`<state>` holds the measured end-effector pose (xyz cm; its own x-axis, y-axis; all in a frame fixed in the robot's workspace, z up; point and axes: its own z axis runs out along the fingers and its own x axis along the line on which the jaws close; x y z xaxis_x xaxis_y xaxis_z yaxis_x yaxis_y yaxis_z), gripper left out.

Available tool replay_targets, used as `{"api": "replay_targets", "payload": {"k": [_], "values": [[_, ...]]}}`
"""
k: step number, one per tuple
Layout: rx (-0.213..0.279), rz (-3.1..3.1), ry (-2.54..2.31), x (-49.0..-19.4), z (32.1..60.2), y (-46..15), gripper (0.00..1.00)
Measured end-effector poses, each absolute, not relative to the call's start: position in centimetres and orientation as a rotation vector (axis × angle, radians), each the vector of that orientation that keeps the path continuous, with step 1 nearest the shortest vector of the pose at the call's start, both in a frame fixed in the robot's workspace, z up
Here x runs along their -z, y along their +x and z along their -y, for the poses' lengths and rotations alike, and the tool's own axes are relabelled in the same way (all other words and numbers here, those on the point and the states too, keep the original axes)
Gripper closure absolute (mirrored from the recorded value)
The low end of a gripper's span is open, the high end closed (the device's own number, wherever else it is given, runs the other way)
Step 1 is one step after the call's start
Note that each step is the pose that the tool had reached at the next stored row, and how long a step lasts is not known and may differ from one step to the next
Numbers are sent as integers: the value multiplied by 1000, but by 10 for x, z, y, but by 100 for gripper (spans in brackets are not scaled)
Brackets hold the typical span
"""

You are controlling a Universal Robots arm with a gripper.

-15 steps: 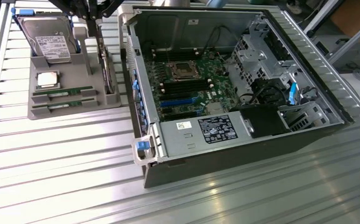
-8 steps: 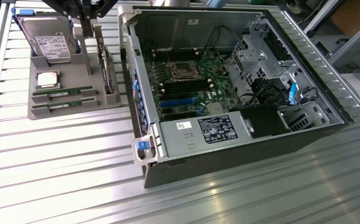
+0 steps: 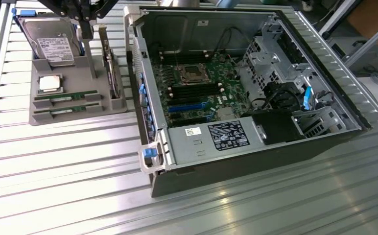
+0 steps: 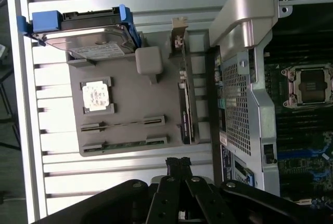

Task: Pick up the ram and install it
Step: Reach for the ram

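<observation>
We found the claw (image 4: 178, 162) pinched shut with nothing between its tips, hanging above the grey tray (image 3: 94, 105) on the ribbed metal surface (image 3: 58, 161), near the tray's end where the hard drive (image 3: 52, 41) leaned. The ram (image 3: 67, 96) sat on edge in a slot of that tray, just beside the square processor (image 3: 50, 84), with a second stick (image 3: 67, 110) parallel and close alongside it. Neither was touched. The open computer case (image 3: 169, 24) lay on the exterior view's right, its dark memory slots (image 3: 196, 90) next to the bare processor socket (image 3: 192, 73). We judged several ways this could go wrong. A claw brought down shut would strike the thin top edge of the ram rather than straddle it. With the two sticks so near each other, a slightly misplaced descent could catch the wrong one or wedge a finger between them. An off-centre grip could let the long stick tilt, and a tilted stick would likely jam at the narrow slot or knock the case wall on the way in.
</observation>
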<state>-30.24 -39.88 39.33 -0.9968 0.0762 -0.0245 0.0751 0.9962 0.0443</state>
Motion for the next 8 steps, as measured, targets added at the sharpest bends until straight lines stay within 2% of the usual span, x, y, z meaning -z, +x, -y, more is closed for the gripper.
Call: {"api": "replay_targets", "payload": {"k": [8], "values": [[-68,-3112,118,-393,399,-312,89]]}}
